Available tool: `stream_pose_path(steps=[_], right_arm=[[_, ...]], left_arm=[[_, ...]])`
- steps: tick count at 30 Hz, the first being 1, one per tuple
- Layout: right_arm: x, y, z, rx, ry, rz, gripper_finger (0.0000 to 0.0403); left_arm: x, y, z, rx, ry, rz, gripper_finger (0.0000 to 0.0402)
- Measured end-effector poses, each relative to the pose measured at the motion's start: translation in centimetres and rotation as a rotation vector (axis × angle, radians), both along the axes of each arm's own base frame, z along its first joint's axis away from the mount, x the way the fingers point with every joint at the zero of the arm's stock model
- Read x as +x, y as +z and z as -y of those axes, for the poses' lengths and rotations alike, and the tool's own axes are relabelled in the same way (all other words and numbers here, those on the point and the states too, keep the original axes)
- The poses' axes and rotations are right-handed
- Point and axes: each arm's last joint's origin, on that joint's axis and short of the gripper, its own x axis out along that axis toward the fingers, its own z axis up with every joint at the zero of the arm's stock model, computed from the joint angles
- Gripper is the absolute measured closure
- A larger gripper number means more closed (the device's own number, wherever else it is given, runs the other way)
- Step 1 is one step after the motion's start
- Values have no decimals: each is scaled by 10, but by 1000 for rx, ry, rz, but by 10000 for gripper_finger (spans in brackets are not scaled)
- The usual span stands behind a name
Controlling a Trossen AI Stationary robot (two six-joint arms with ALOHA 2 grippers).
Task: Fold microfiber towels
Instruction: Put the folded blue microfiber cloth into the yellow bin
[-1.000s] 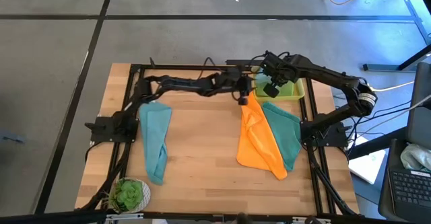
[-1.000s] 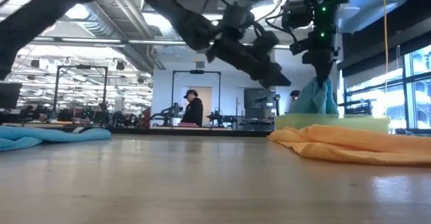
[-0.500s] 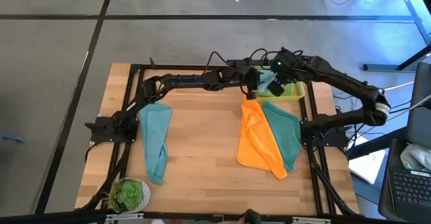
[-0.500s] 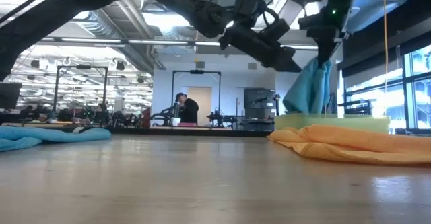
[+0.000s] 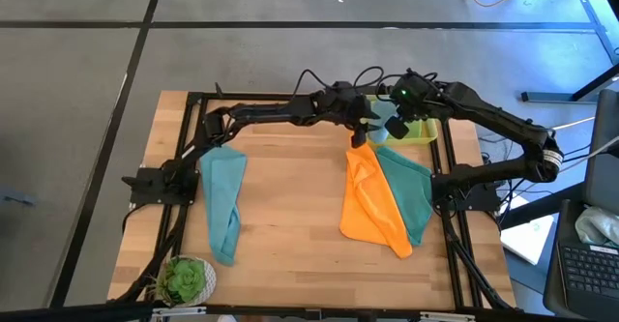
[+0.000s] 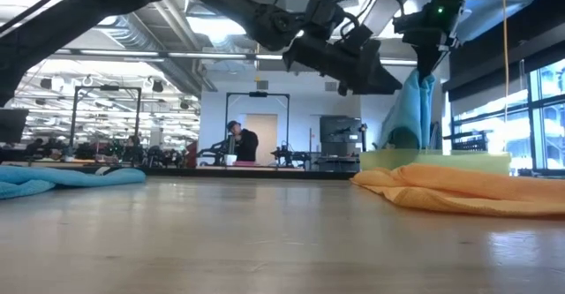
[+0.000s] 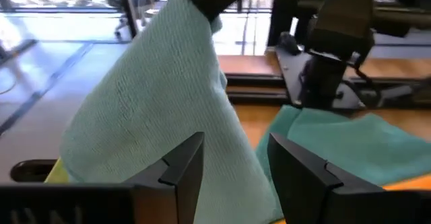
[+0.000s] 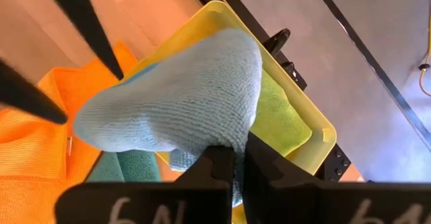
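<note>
Lifting a light blue towel [image 5: 380, 127] from tray [image 5: 427, 131] at table's back edge: right gripper [image 5: 397, 116] pinched on it; left gripper [image 5: 363, 131] spread beside, next should catch hanging edge.

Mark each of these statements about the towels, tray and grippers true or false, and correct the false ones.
1. The right gripper is shut on a light blue microfiber towel. True.
2. The left gripper holds the orange microfiber towel. False: it is open beside the lifted blue towel.
3. A lime green microfiber towel lies in the yellow plastic tray. True.
4. The teal microfiber towel lies on top of the orange one. False: the orange one overlaps it.
</note>
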Motion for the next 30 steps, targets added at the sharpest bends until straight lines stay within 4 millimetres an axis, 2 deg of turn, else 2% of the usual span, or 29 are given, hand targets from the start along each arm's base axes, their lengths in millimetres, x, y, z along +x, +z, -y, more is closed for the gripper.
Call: stream_pose_path(steps=[7,12,20,25,30], right_arm=[[0,1,1,-26,-18,0,394],[1,1,2,-33,-36,10,394],[5,2,-1,-43,-12,33,394],[11,4,-7,-53,24,56,393],[18,17,-14,-76,58,110,393]], left_arm=[[12,-6,30,42,73,-20,244],[16,-5,46,144,216,-33,244],[17,-1,46,172,335,-3,244],[17,-1,46,167,342,-5,242],[17,-2,46,162,353,-14,238]])
